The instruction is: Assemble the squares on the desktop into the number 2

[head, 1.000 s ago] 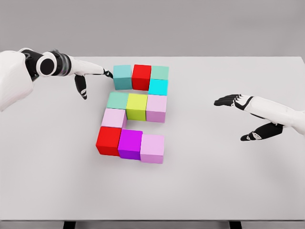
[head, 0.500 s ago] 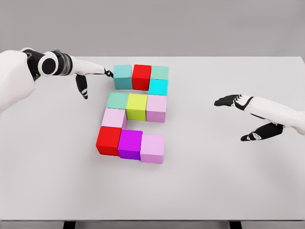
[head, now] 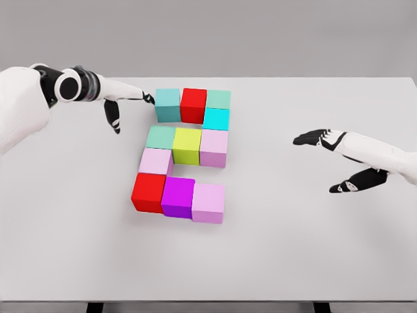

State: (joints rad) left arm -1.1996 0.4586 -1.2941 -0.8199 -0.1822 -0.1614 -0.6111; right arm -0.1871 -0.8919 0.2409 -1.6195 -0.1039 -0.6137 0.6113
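Observation:
Several coloured cubes lie on the white table point(head: 293, 248) in the shape of a 2. The top row is a teal cube point(head: 167, 104), a red cube point(head: 193, 104) and a green cube point(head: 218, 99), with a cyan cube point(head: 216, 119) under the green one. The middle row has a green cube point(head: 160, 136), a yellow-green cube point(head: 187, 145) and a pink cube point(head: 214, 148). A pink cube point(head: 155, 160) links down to a red cube point(head: 148, 192), a magenta cube point(head: 178, 197) and a pink cube point(head: 208, 202). My left hand point(head: 127, 104) is open, its fingertips at the teal cube's left face. My right hand point(head: 332, 160) hovers open, far right of the cubes.
The table's front edge point(head: 208, 300) runs along the bottom of the view. Its far edge point(head: 293, 79) lies just behind the top row of cubes.
My left arm has drifted slightly up and right, with its fingertips staying at the teal cube. The cubes and my right hand have not moved.

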